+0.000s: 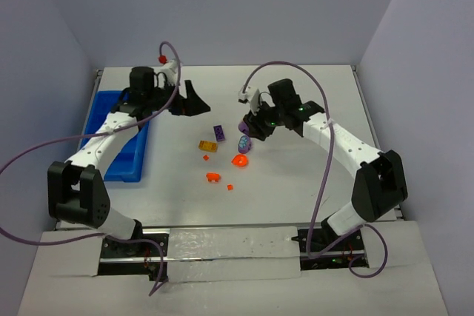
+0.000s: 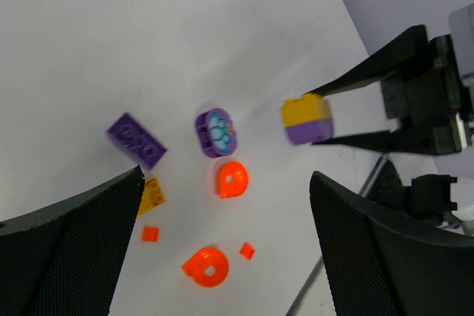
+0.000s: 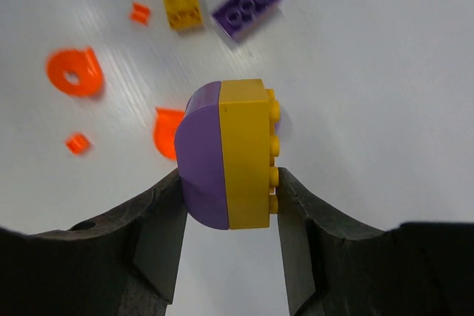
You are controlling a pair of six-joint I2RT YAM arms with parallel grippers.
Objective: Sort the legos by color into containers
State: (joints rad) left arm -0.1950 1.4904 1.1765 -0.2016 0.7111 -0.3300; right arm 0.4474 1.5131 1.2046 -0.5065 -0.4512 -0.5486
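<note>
My right gripper (image 1: 249,128) (image 3: 229,186) is shut on a purple-and-yellow two-tone brick (image 3: 229,153), held above the table. The brick also shows in the left wrist view (image 2: 306,120). Loose legos lie at mid-table: a purple brick (image 1: 219,132) (image 2: 137,140), a yellow brick (image 1: 208,146), a round purple piece with a blue top (image 1: 244,143) (image 2: 215,132), two orange round pieces (image 1: 240,160) (image 1: 213,177) and two tiny orange bits (image 1: 230,186). My left gripper (image 1: 189,101) (image 2: 226,179) is open and empty, above the table left of the pile. The blue tray (image 1: 118,155) lies at the far left.
The left arm reaches over the blue tray and hides much of it. Grey walls close in the table at the back and sides. The table's right edge (image 1: 364,109) runs beside the right arm.
</note>
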